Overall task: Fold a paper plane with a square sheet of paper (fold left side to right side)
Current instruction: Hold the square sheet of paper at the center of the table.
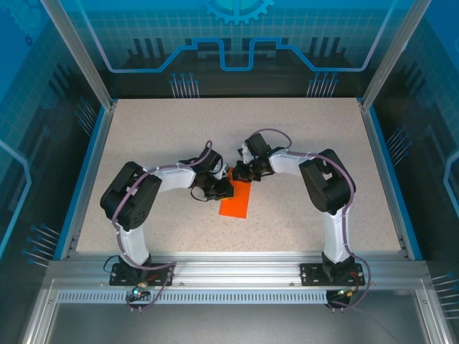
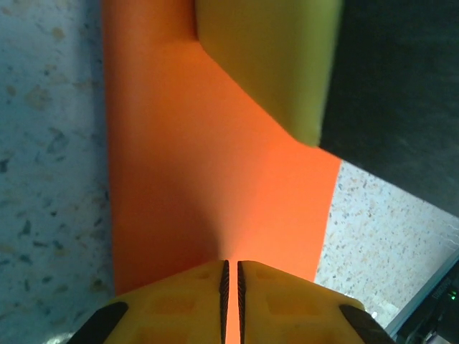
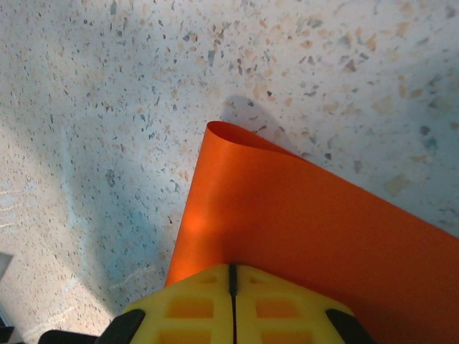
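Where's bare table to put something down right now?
Free: the far half of the speckled table, and the near strip between the arm bases. Crowded: the centre, where left gripper and right gripper are at the bright orange paper sheet.

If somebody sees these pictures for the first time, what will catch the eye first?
The bright orange paper stands out at once, lying near the middle of the speckled table. The left arm and right arm bend inward and meet over its far end. In the wrist views, the left hand is over the paper with yellow fingers slightly apart, the right hand is at it with yellow fingers closed, and the paper curls over by the right hand.
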